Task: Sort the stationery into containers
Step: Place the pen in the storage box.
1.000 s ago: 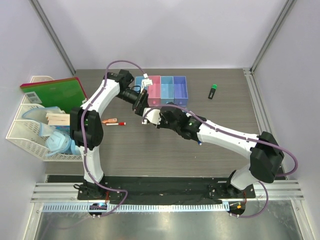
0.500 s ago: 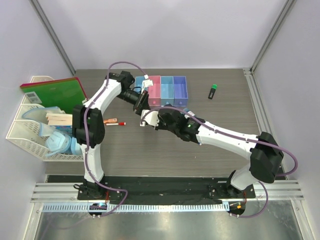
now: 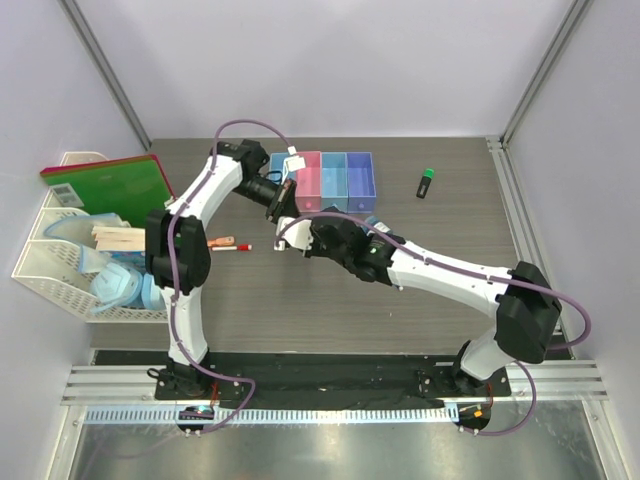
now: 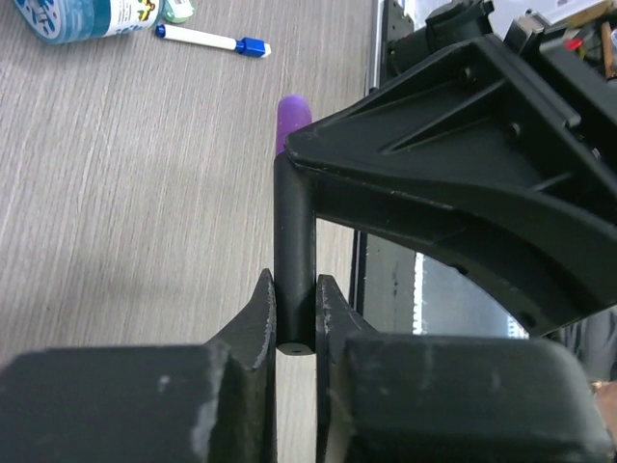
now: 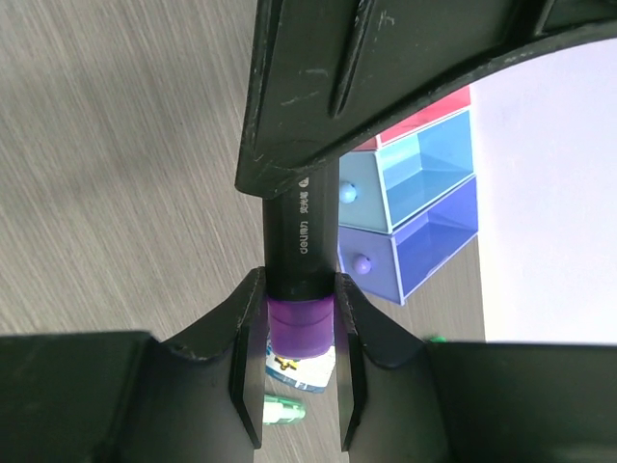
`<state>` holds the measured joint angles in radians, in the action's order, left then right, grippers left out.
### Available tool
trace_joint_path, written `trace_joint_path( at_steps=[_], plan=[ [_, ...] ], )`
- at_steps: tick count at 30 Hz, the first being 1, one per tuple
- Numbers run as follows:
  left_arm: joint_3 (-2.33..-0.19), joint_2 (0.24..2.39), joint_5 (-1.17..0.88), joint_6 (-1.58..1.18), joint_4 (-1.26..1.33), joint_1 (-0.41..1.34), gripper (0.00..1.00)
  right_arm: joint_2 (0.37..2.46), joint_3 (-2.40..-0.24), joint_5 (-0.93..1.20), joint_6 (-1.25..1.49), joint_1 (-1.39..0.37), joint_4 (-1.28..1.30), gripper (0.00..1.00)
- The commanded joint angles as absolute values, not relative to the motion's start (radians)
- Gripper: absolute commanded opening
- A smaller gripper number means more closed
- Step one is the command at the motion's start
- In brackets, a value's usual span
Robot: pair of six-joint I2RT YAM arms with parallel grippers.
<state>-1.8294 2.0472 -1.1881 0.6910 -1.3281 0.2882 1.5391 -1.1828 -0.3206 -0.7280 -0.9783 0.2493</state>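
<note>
The left end effector [image 4: 294, 294] and the right end effector [image 5: 300, 289] both clench the same short black purple-ended plastic highlighter [image 5: 302, 227], jaws narrow.

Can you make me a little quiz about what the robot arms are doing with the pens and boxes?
1. True or false: the left gripper and the right gripper are both clamped on the same black highlighter.
2. Which part of it does the right gripper pinch? A: a green cap. B: the purple end. C: a red cap.
3. Fill in: seen from above, the green-capped highlighter lies to the ___ of the bins.

Key: 1 true; 2 B; 3 right.
</note>
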Motion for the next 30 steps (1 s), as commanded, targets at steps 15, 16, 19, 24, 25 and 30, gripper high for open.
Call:
trace_joint_path(
  at_steps=[15,16,19,24,25,30],
  plan=[
    [-1.718,1.951,-1.132,0.398,-0.999,0.287,0.00,1.505,-1.236,-0.434,-0.673,-1.000,0.150,0.61],
    [-1.697,1.936,-1.083,0.359,-0.908,0.285,0.00,1.494,-1.230,-0.439,-0.670,-0.997,0.141,0.61],
    [-1.651,1.910,-0.984,0.214,-0.766,0.279,0.00,1.445,-1.204,-0.480,-0.675,-0.980,0.085,0.61],
    [-1.601,1.862,-0.606,0.049,-0.493,0.281,0.00,1.393,-1.114,-0.575,-0.698,-0.864,-0.078,0.68],
    [-1.603,1.864,-0.556,0.045,-0.468,0.279,0.00,1.393,-1.114,-0.575,-0.687,-0.836,-0.090,0.68],
    [-1.624,1.899,-0.263,0.005,-0.338,0.284,0.00,1.454,-1.134,-0.572,-0.569,-0.619,-0.117,0.67]
  ],
)
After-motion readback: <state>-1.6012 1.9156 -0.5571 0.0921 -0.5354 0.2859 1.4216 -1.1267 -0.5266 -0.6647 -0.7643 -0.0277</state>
